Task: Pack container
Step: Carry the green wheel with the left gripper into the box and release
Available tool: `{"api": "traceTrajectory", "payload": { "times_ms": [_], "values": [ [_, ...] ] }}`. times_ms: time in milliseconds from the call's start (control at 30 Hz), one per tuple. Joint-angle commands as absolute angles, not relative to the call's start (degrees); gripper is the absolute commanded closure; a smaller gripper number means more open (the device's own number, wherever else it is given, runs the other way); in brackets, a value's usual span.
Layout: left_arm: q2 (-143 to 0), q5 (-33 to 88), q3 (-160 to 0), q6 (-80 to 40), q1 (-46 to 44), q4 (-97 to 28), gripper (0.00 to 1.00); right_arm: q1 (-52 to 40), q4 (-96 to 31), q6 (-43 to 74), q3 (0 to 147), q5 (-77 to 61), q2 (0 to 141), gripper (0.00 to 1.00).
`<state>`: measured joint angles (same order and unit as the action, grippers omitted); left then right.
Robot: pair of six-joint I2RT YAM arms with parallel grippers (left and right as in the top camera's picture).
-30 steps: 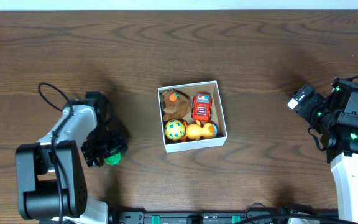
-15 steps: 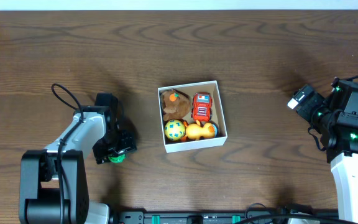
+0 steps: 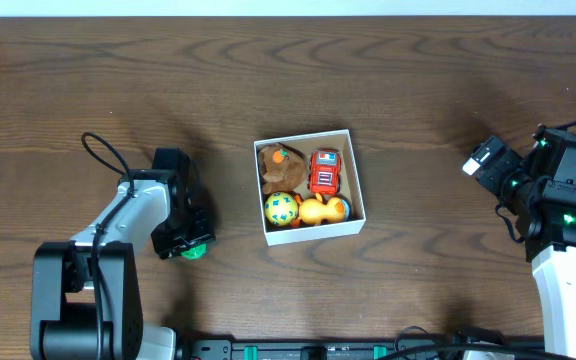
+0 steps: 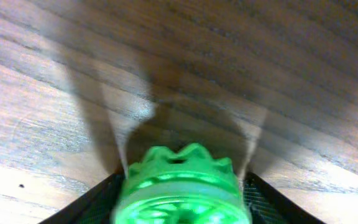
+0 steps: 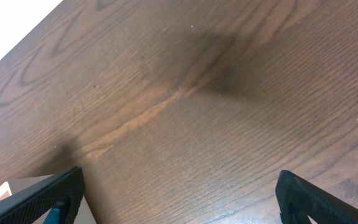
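Note:
The container (image 3: 360,204), a small white square box, sits at the table's middle and holds a brown plush, a red toy car, a yellow-blue ball and a yellow duck. A corner of the container shows in the right wrist view (image 5: 5,190). My left gripper (image 3: 193,246) is left of the box, closing on a green ribbed toy (image 3: 190,252). The toy fills the bottom of the left wrist view (image 4: 182,186) between the black fingers (image 4: 182,202). My right gripper (image 3: 480,160) is open and empty at the right, its fingers (image 5: 179,196) wide apart above bare wood.
The dark wooden table (image 3: 288,90) has a white strip along its far edge. Black arm bases and cables lie along the near edge (image 3: 318,350).
My left gripper has moved right, toward the box, with the green toy in it. The right arm has not moved.

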<state>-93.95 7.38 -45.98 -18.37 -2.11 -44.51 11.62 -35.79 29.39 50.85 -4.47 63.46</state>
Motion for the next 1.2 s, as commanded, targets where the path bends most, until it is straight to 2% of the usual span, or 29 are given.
{"api": "traceTrajectory", "payload": {
  "times_ms": [0, 300, 567, 800, 1033, 1167],
  "values": [
    [-96.2, 5.3, -44.2, -18.7, -2.3, -44.1, 0.47, 12.1, -35.9, 30.0, 51.9, -4.7, 63.0, 0.01],
    [-91.0, 5.3, -48.1, -15.5, -2.3, -48.5, 0.47, 12.0, -35.8, 30.0, 51.9, -4.7, 63.0, 0.01],
    [-83.2, 5.3, -63.9, -12.0, -5.0, -59.1, 0.48, 12.1, -35.8, 30.0, 51.9, -4.7, 63.0, 0.01],
    [-79.4, 5.6, -76.1, -10.1, -15.8, -58.0, 0.54, 12.0, -35.8, 30.0, 51.9, -4.7, 63.0, 0.01],
    [-81.9, 5.2, -76.4, -8.3, -31.9, -52.5, 0.55, 12.0, -35.8, 30.0, 51.9, -4.7, 63.0, 0.01],
    [-86.8, 3.0, -76.4, -7.5, -37.0, -51.8, 0.55, 12.0, -35.8, 30.0, 51.9, -4.7, 63.0, 0.01]
  ]
}}
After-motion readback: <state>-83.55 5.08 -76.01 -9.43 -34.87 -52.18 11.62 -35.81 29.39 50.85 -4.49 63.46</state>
